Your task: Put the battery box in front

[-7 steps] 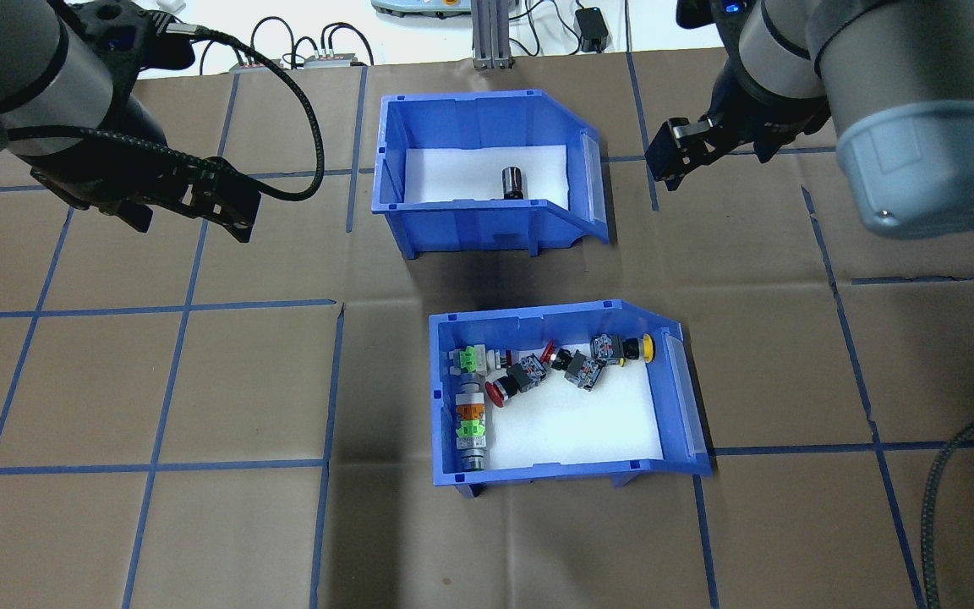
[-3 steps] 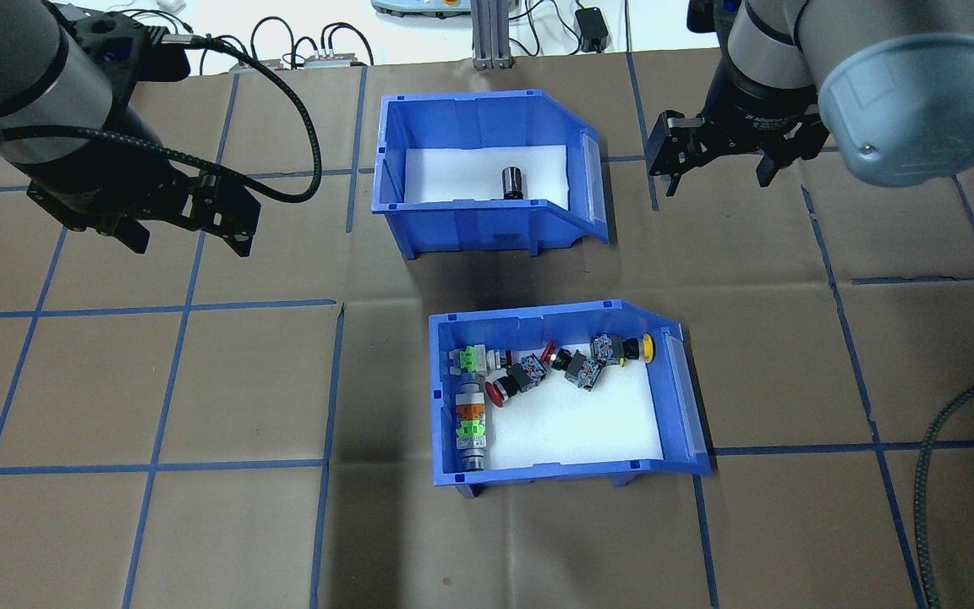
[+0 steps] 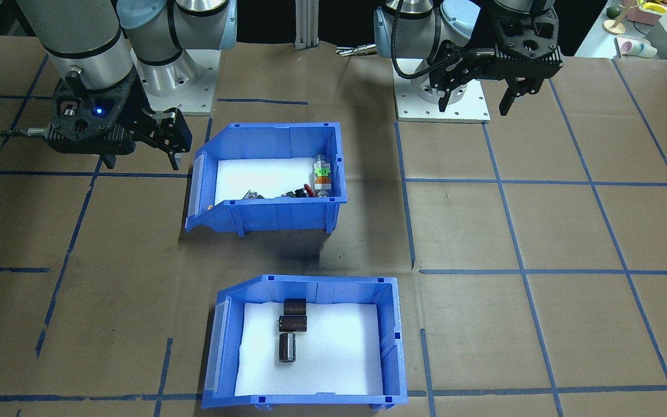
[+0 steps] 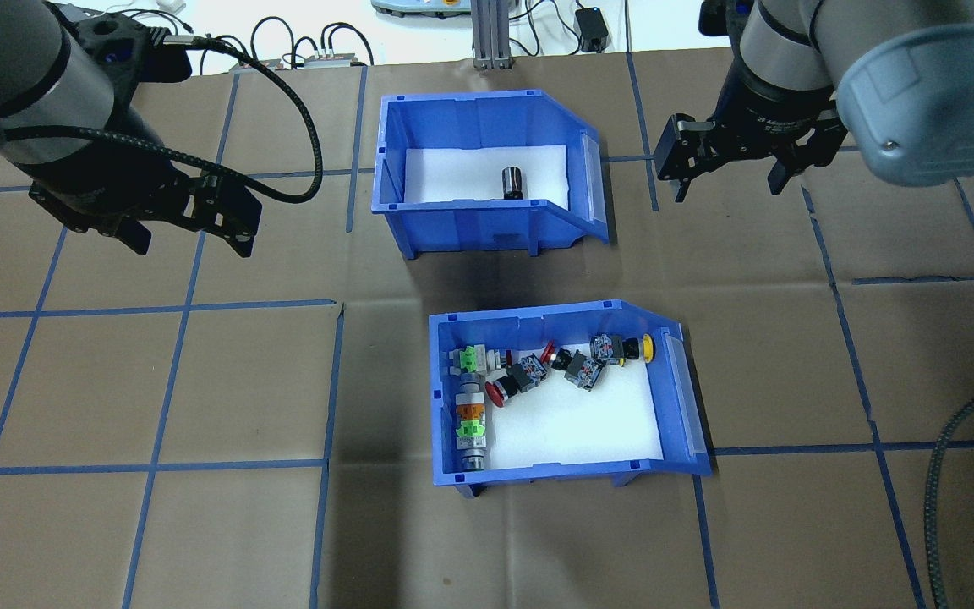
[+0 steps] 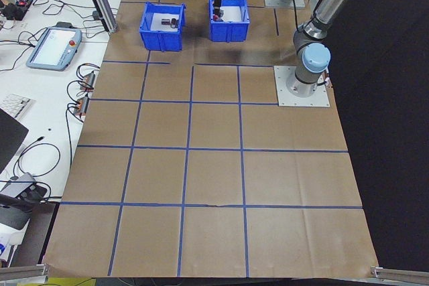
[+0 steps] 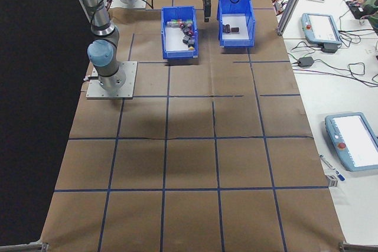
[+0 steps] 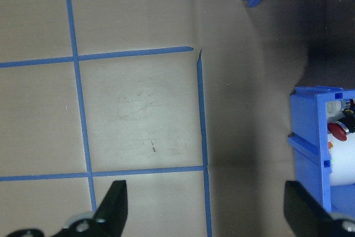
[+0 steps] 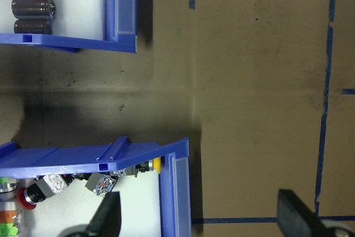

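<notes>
The battery box (image 4: pixel 487 207) is a blue bin with a white liner, standing at the far middle of the table. The front-facing view shows three dark cylinders (image 3: pixel 291 333) in the battery box (image 3: pixel 388 341). My left gripper (image 4: pixel 189 239) hangs open and empty over bare paper, well to the box's left. My right gripper (image 4: pixel 728 182) hangs open and empty just right of the box's sloped side. In the right wrist view the battery box (image 8: pixel 119 9) sits at top left, away from the open right gripper (image 8: pixel 201 217). The left gripper (image 7: pixel 208 215) is open above the table.
A second blue bin (image 4: pixel 673 397) with colourful push-button switches stands nearer the robot, just in front of the battery box. An aluminium post (image 4: pixel 487 34), cables and a power brick (image 4: pixel 593 30) line the far edge. Brown paper with blue tape lines covers the table.
My right gripper has turned about its wrist and has drifted slightly. My left gripper has moved a little. Both bins stay put.
</notes>
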Robot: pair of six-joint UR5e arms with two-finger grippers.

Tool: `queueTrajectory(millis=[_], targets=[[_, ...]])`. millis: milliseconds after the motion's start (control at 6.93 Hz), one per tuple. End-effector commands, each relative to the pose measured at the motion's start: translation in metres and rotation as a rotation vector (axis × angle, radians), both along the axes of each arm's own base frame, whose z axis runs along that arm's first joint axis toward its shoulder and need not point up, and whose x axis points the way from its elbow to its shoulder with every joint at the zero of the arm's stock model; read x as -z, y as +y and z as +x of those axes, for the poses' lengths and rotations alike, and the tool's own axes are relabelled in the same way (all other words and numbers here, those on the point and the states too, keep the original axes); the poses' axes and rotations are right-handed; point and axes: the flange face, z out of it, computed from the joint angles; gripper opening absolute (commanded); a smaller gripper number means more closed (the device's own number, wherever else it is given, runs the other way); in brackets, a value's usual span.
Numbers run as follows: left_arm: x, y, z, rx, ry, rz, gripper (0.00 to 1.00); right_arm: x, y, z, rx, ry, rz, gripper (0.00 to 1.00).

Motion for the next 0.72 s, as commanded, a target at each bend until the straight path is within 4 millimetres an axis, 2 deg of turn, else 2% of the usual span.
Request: queueTrajectory(millis=[0,577], targets=[[0.0036,-0.0004,-0.0001,0.000,-0.001,0.004,1.00,-0.0029,-0.0005,-0.0137,0.027,-0.002,-0.002,1.00],[0.0042,-0.0010,0.0000,0.006,-0.003,0.006,1.00,-0.0029,-0.0003,-0.0131,0.025,0.000,-0.002,1.00]])
